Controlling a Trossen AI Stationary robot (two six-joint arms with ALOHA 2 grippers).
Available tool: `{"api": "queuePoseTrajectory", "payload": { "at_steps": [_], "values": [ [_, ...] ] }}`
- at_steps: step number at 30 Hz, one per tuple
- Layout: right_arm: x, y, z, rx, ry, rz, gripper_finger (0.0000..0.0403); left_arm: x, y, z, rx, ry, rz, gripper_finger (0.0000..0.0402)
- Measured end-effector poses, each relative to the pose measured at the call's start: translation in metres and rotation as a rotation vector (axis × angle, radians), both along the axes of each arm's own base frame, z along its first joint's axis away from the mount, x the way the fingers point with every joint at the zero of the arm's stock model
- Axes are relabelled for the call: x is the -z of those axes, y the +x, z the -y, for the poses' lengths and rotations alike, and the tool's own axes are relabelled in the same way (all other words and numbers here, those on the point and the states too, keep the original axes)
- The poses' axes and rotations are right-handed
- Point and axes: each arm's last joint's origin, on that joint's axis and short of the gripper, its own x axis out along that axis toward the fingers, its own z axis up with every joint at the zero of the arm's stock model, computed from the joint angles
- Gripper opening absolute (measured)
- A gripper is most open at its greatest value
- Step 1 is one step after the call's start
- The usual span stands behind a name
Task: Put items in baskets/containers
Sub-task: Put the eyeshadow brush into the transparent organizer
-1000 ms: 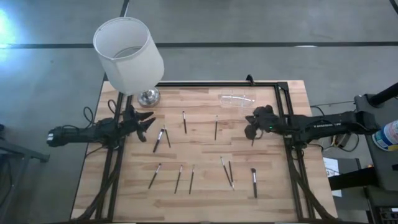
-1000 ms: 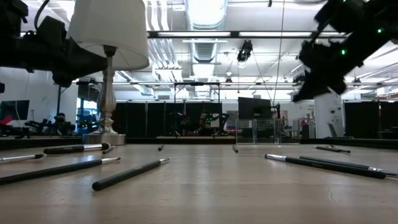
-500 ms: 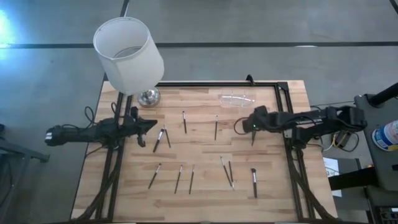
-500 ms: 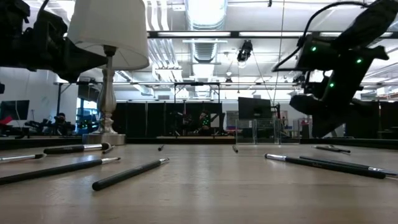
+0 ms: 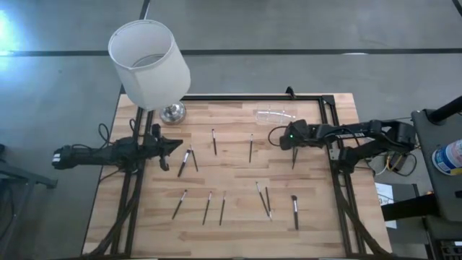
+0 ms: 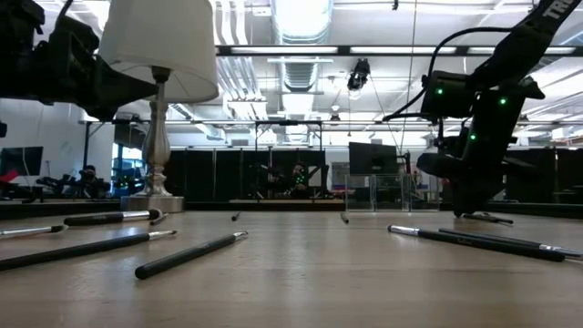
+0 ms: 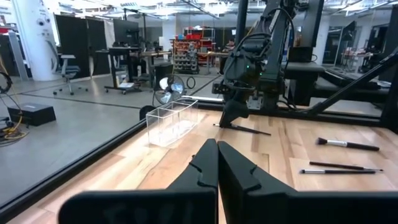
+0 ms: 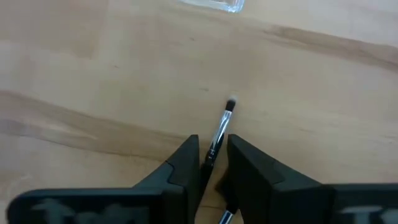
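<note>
Silver-ferruled and slim, one makeup brush (image 8: 219, 132) sits right between the right gripper's (image 8: 210, 163) fingers, which straddle its handle with a narrow gap either side; whether the pads already touch it I can't quite say from the wrist view. On the overhead clock, that gripper (image 5: 290, 136) is out towards three o'clock, and the brush (image 5: 293, 157) trails from it towards six. So the step in hand is the pick: jaws lowered around a brush, closure not finished by the look of it.

Over at nine o'clock the left gripper (image 5: 172, 144) waits with its fingers pressed together, holding nothing, and a crossed pair of brushes (image 5: 188, 159) lies just beside its tip.

Target? The clear plastic holder (image 5: 275, 115) stands at about one o'clock, near the right gripper and apparently empty, while the white lamp (image 5: 149, 63) stands at eleven.

Next, I'd judge, the jaws need to close firmly on that thin handle, lift it clear of the wooden table (image 5: 238, 173), then swing a short way towards twelve and tip it into the holder. A handle this slender could roll or slip in the pinch.
</note>
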Motion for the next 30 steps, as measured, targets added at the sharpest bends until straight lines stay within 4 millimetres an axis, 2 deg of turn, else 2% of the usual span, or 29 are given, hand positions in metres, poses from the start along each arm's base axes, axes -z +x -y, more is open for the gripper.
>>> {"api": "queuePoseTrajectory", "payload": {
  "at_steps": [10,18,25,30],
  "values": [
    [0.003,0.002,0.0,-0.033,-0.002,-0.027,0.0017,0.0,0.0,0.0,0.0,-0.015,0.005,0.0],
    [-0.015,-0.003,-0.002,-0.08,-0.073,0.034,0.0008,0.0,0.0,0.0,0.0,-0.021,0.007,0.0],
    [-0.043,-0.005,-0.018,-0.168,-0.287,0.149,0.0007,0.0,0.0,0.0,0.0,-0.023,0.007,0.0],
    [-0.058,-0.008,-0.036,-0.247,-0.495,0.321,0.0008,0.0,0.0,0.0,0.0,-0.023,0.007,0.0]
  ]
}}
